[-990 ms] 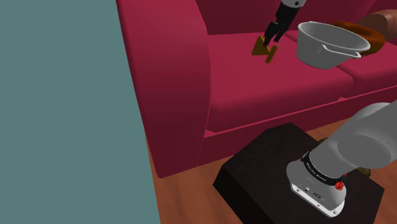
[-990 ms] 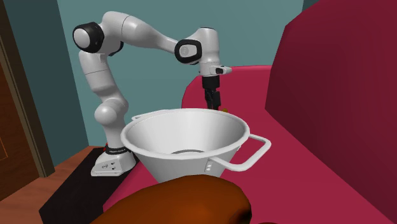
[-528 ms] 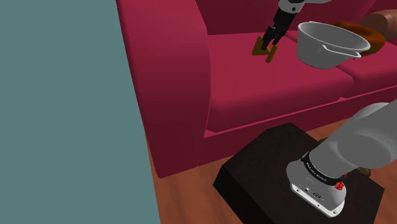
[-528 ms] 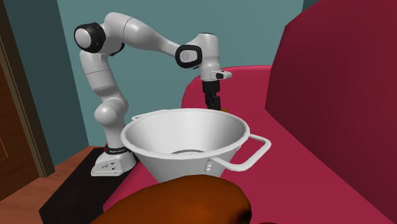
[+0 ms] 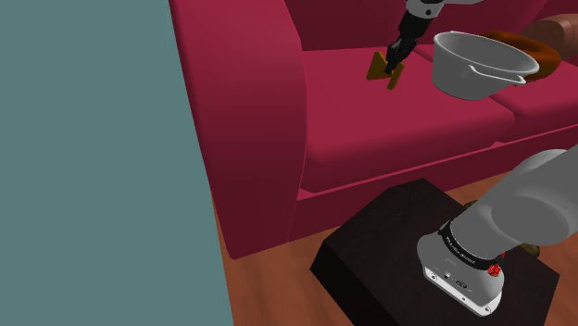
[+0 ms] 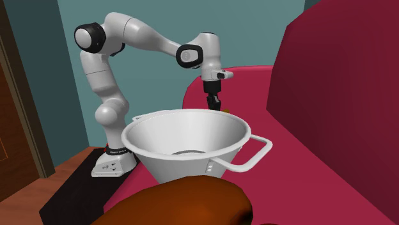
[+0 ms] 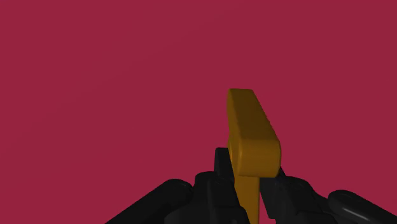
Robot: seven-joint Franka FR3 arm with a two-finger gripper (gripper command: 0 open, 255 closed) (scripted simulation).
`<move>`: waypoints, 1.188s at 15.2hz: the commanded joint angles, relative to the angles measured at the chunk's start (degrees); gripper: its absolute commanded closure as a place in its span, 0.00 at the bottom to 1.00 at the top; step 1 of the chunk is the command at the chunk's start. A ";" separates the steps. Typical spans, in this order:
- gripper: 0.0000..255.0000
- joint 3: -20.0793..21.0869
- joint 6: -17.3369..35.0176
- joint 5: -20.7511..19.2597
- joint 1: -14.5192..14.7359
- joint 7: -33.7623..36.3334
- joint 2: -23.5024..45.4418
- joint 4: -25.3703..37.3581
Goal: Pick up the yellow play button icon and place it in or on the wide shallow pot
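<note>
Nearest, the gripper point(image 7: 248, 167) had its fingers clamped on the yellow play button icon point(image 7: 252, 133), held edge-on; behind it lay the red sofa cushion point(image 7: 114, 83); farther off, toward the shoulder view's right, stood the wide shallow pot point(image 5: 463, 79), near the icon but apart; the grasp looked done; carrying across and releasing into the pot remained.

Light was even and fairly bright. The sofa point(image 5: 370, 120) shaded softly darker in its folds; the pot point(image 6: 185, 137) graded from white to grey.
</note>
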 commanded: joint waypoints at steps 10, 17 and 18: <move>1.00 0.29 -3.88 -0.11 0.12 0.20 -0.63 3.02; 1.00 0.59 -9.27 -0.12 0.23 0.32 -1.12 7.94; 1.00 0.63 -10.04 -0.11 0.25 0.33 -1.14 8.69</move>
